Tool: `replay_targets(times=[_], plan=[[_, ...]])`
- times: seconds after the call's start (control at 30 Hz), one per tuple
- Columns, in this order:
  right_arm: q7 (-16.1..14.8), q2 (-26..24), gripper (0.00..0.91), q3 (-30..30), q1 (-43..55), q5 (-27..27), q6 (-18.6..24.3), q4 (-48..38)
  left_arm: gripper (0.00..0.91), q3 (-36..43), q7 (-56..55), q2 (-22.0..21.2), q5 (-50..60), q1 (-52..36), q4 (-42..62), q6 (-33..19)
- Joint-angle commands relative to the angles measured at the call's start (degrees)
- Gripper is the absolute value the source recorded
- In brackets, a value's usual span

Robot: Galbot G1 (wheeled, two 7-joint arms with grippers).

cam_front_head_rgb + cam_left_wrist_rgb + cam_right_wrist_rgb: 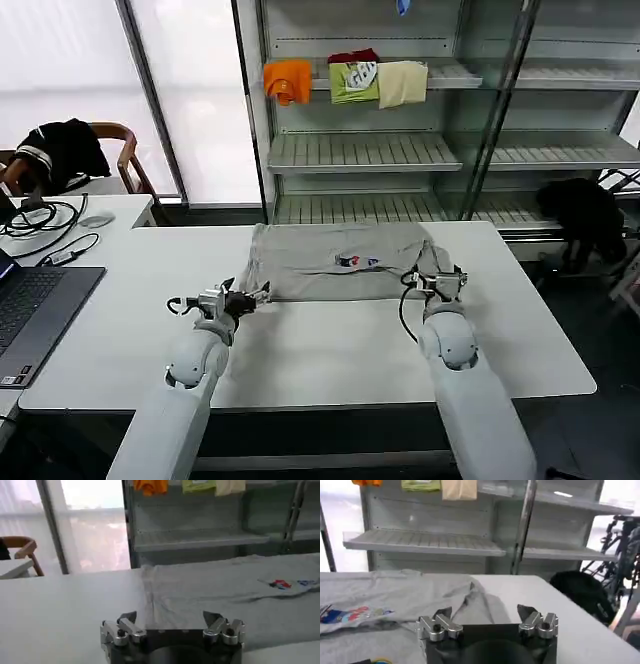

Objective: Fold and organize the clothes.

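we see the shirt (345,260) lying flat on the desk (330,350), print (357,262) up, stretching between both tools. the left tool (262,291) sits at its near left corner, fingers spread (nothing between them). the right tool (440,283) rests over the near right edge, fingers likewise spread, gripping nothing.

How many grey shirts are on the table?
1. The grey shirt lies spread at the table's far middle, print up, between the open left gripper and open right gripper at its near corners. Another could lie hidden beneath it.
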Motion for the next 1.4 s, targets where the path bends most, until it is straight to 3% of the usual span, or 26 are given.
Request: replay_targets(times=[0.03, 0.63, 0.9, 1.03, 1.1, 1.13, 1.2, 1.27, 1.4], plan=[[0.72, -3.62, 0.907, 0.28, -3.27, 2.70, -0.23, 3.53, 0.907, -0.07, -0.48, -0.02, 0.38, 1.75, -1.61, 0.21], [0.93, -5.56, 0.907, -0.05, -4.32, 5.67, -0.27, 2.37, 0.907, -0.39, -1.93, -0.12, -1.44, 0.66, 0.23, 1.40], [0.84, -4.51, 0.907, -0.22, -4.79, 6.45, -0.23, 1.88, 0.615, 0.12, -2.05, -0.04, -1.45, 1.52, -0.12, 1.41], [0.82, -4.44, 0.907, -0.35, -5.06, 7.36, -0.21, 1.11, 0.383, 0.42, -2.07, -0.09, -1.36, 2.35, 0.13, 1.41], [0.83, -4.38, 0.907, -0.50, -5.32, 7.65, -0.21, 0.85, 0.222, 0.54, -2.08, -0.13, -1.27, 2.70, 0.21, 1.41], [0.78, -4.32, 0.907, -0.57, -5.52, 7.71, -0.19, 0.73, 0.191, 0.62, -2.06, -0.16, -1.25, 2.92, 0.23, 1.40], [0.84, -4.03, 0.756, -0.60, -5.64, 8.10, -0.18, 0.28, 0.121, 0.65, -2.05, -0.20, -1.17, 3.08, 0.27, 1.38], [0.81, -3.93, 0.534, -0.59, -5.53, 8.90, -0.16, -0.24, 0.060, 0.75, -2.06, -0.20, -1.20, 3.15, 0.22, 1.39], [0.46, -3.63, 0.232, -0.52, -5.23, 9.70, -0.11, -1.03, 0.040, 0.90, -2.08, -0.14, -1.19, 3.08, 0.19, 1.41]])
